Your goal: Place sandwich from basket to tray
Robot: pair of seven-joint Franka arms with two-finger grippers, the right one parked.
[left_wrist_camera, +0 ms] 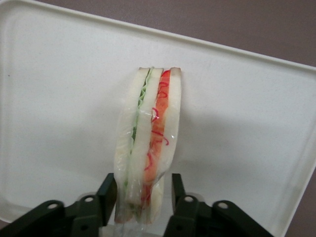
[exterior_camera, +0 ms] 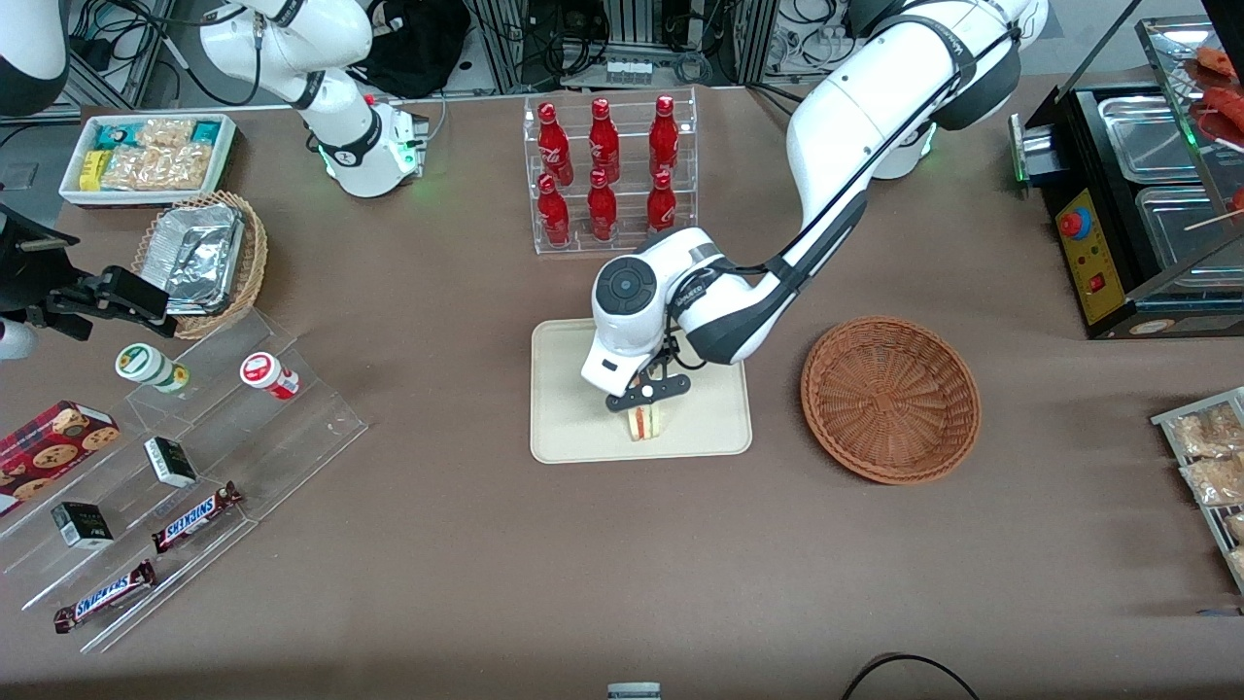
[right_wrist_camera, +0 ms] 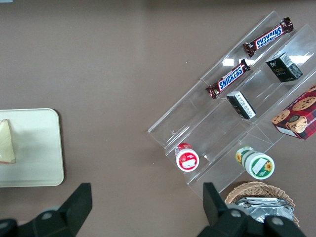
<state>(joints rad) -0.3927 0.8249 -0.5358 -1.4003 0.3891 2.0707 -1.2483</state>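
Note:
The sandwich stands on its edge on the cream tray, near the tray's rim closest to the front camera. In the left wrist view the sandwich shows white bread with green and red filling, wrapped in clear film, on the tray. My left gripper hangs straight over it, and in the wrist view the gripper is open, one finger on each side of the wedge with a small gap showing. The reddish-brown basket sits empty beside the tray, toward the working arm's end.
A clear rack of red bottles stands farther from the front camera than the tray. Acrylic steps with snack bars and cups, a tan basket with foil containers and a white bin of snacks lie toward the parked arm's end. A black food warmer stands at the working arm's end.

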